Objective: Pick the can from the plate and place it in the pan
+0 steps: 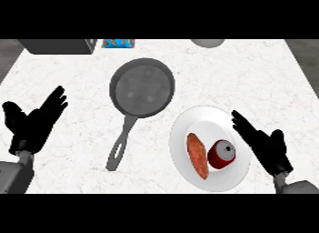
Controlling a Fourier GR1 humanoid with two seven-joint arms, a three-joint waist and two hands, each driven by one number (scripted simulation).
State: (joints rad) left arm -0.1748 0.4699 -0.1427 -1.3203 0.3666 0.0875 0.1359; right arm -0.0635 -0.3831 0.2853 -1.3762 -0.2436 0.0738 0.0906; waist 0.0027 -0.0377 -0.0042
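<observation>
We see one white plate on the marble counter, at the lower right of the view. On it lies one red can standing upright, its grey end turned up, and just beside it, on the left, one long reddish-brown piece of food. The two look to be touching or almost touching; we cannot tell which. One dark pan stands to the upper left of the plate, near it but apart, and its handle points down toward the lower edge. Inside the pan we see nothing.

The right hand is over the right rim of the plate, just beside the can, with its fingers straight and spread, and it holds nothing. The left hand shows at the left side of the counter, well apart from the pan, also open with the fingers up.

At the far edge we count three other things: one grey box at the left, one blue packet beside it, and one grey round object further right. Between the can and the pan only the piece of food and the plate's rim lie.
</observation>
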